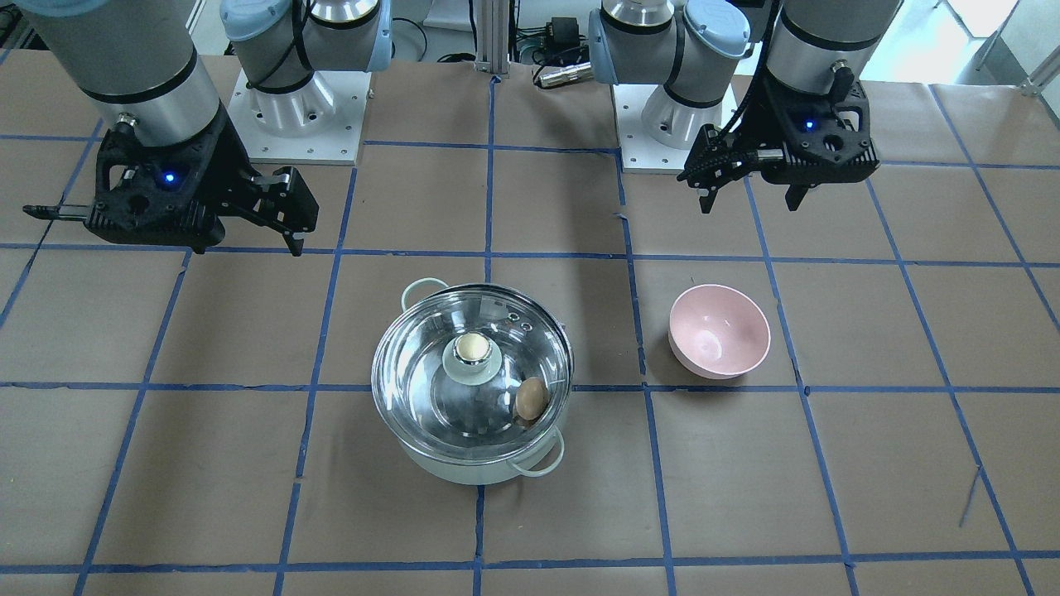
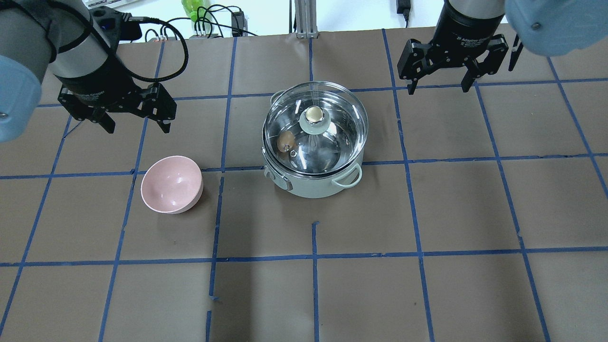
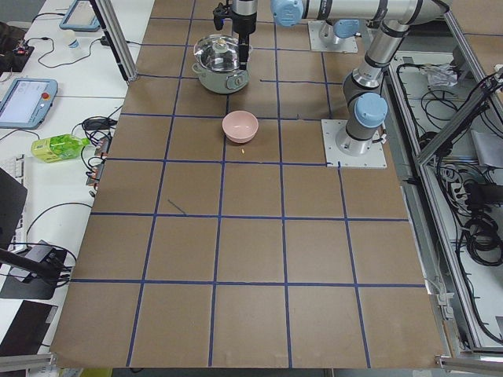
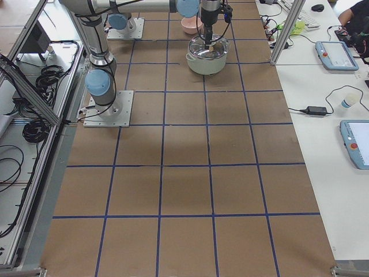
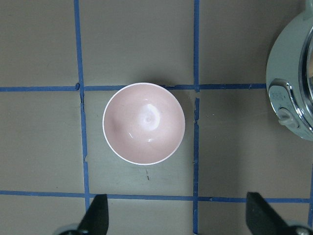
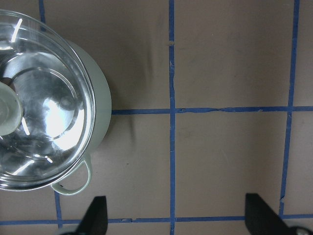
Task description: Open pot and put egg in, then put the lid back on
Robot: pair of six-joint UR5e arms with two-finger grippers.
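Note:
The mint-green pot [image 2: 313, 187] stands at the table's middle, and also shows in the front-facing view [image 1: 472, 472]. The glass lid [image 2: 332, 142] rests on it, knob [image 2: 312, 116] up. The tan egg [image 2: 285, 141] lies inside the pot under the lid, near its wall, and is seen through the glass from the front too [image 1: 531, 399]. My left gripper [image 2: 137, 127] is open and empty, raised behind the pink bowl. My right gripper [image 2: 439, 88] is open and empty, raised off the pot's far right side. Part of the pot shows in the right wrist view [image 6: 100, 112].
An empty pink bowl [image 2: 171, 185] sits left of the pot, directly in the left wrist view [image 5: 144, 123]. The table is brown paper with a blue tape grid. The arm bases stand at the robot's edge of the table [image 1: 298, 116].

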